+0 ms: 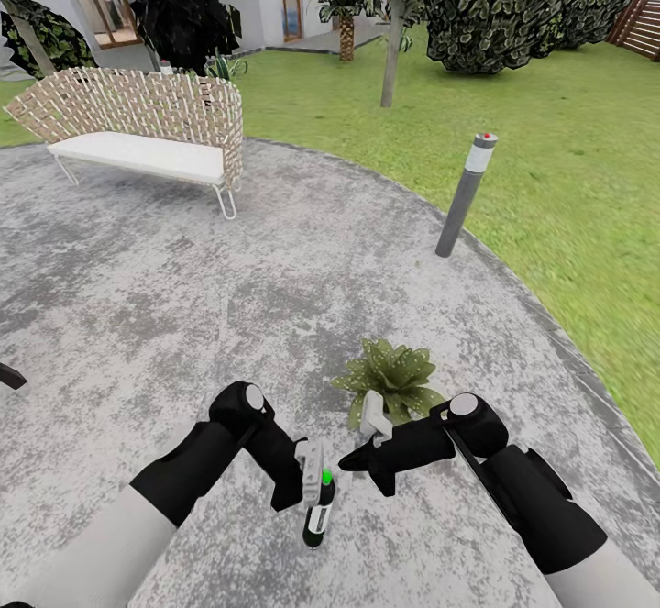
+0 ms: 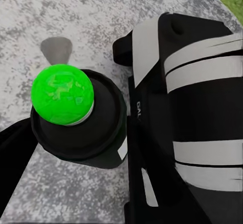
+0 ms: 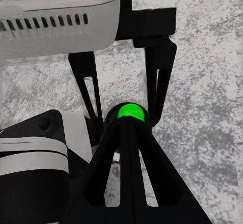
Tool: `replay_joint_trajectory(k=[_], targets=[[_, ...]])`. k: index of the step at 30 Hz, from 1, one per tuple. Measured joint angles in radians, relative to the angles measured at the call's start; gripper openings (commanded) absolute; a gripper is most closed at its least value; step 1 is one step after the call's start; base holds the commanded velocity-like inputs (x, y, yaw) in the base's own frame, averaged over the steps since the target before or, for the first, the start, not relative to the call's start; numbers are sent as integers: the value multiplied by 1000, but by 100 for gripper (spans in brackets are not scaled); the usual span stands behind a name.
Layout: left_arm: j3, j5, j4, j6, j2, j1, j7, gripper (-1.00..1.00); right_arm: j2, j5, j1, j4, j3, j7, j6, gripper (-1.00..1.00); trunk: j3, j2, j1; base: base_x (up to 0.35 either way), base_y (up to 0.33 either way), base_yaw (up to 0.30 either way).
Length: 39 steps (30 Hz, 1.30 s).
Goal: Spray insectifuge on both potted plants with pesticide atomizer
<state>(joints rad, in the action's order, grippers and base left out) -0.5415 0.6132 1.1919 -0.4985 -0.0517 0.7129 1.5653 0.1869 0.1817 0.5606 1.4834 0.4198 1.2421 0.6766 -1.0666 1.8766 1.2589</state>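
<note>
The pesticide atomizer (image 1: 318,507) hangs upright over the grey mottled patio (image 1: 183,296), low in the head view between the two arms, its bright green cap (image 1: 325,477) on top and its dark body with a white label pointing down toward the paving. The left hand (image 1: 310,472) is clamped on it: the left wrist view has the atomizer's round black shoulder and green cap (image 2: 62,94) close in front, a dark finger (image 2: 15,158) pressed against one side and the right arm's black-and-white forearm (image 2: 192,122) just beside the other. The right hand (image 1: 362,461) comes in from the opposite side with its tip just beside the cap; in the right wrist view its two black fingers (image 3: 157,77) are closed together, tips just in front of the green cap (image 3: 130,111) (whether they press it cannot be told), with the left arm's pale housing (image 3: 55,19) above. One potted plant (image 1: 392,377), a low rosette of broad pointed green leaves, sits on the paving just beyond the right hand, near the atomizer but not touching it. Farther off stand a grey bollard light (image 1: 465,193) at the patio's edge, a woven bench with a white cushion (image 1: 142,136), lawn (image 1: 513,122), dark bushy trees (image 1: 495,3), a palm (image 1: 346,3) and a corner of brown slatted fence (image 1: 642,16).
</note>
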Motion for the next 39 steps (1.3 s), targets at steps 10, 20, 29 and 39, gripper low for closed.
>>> replay_joint_trajectory(k=[10, 20, 29, 39], targets=[[0, 0, 0, -15, 2, 25, 0, -100, 0, 0, 0, 0, 0, 0, 0, -100, 0, 0, 0, 0, 0, 0], [-11, -1, 1, -16, 24, 26, 0, -100, 1, 0, 0, 0, 0, 0, 0, -100, 0, 0, 0, 0, 0, 0], [-21, -2, 3, -16, 25, 26, 0, -100, 1, 0, 0, 0, 0, 0, 0, -100, 0, 0, 0, 0, 0, 0], [-22, -2, 3, -16, 24, 26, 0, -100, 2, 0, 0, 0, 0, 0, 0, -100, 0, 0, 0, 0, 0, 0]])
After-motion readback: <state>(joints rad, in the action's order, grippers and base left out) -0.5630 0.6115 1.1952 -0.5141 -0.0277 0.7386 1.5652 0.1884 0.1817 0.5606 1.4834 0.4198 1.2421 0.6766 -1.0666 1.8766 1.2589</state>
